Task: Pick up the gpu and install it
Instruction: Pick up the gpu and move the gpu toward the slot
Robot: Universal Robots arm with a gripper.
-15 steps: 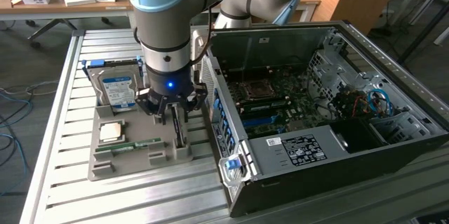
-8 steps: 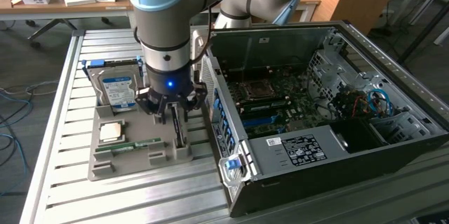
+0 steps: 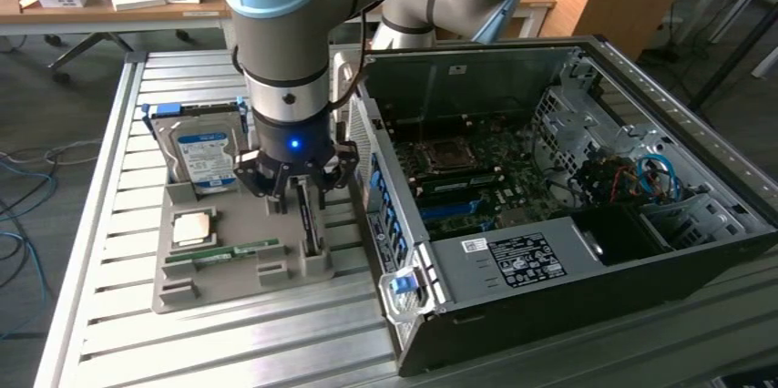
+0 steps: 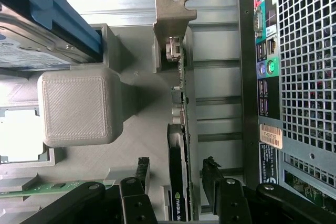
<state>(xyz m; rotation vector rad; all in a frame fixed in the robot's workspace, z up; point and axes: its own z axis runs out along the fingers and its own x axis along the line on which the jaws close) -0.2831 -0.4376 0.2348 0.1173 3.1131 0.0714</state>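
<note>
- Exterior view: the black two-finger gripper (image 3: pixel 301 189) on the grey-and-blue arm hangs over a grey moulded plastic parts tray (image 3: pixel 243 283), which lies on a slatted aluminium table (image 3: pixel 146 333).
- The gpu (image 3: pixel 312 229), a thin dark rectangular card, stands on edge in a slot of the tray. Its long axis runs from 12 o'clock to 6 o'clock, and the gripper sits over its middle.
- The jaws stand wide apart and hold nothing.
- An open black computer case (image 3: pixel 584 301) lies just beside the tray at 3 o'clock. A blue-labelled silver hard drive (image 3: pixel 203 158) lies at 10 o'clock of the gripper, and a small green memory stick (image 3: pixel 225 251) at 8 o'clock, both apart from the card.
- The room straight above the card appears free. Sideways travel toward 3 o'clock looks tight, judged from the nearness of the case wall.
- Wrist view: the two black fingers (image 4: pixel 140 182) stand one on each side of the card's thin edge, with a visible gap on both sides; no contact can be seen.
- The card runs lengthwise away from the fingers and ends in its silvery metal bracket (image 4: pixel 174 6).
- A pale grey ribbed tray block (image 4: pixel 79 103) stands near one flank of the card, and the perforated rear panel of the case (image 4: pixel 304 77) runs along the other.
- The fingers' closing line lies across the card's thickness, which suits a pinch on its two flat faces.
</note>
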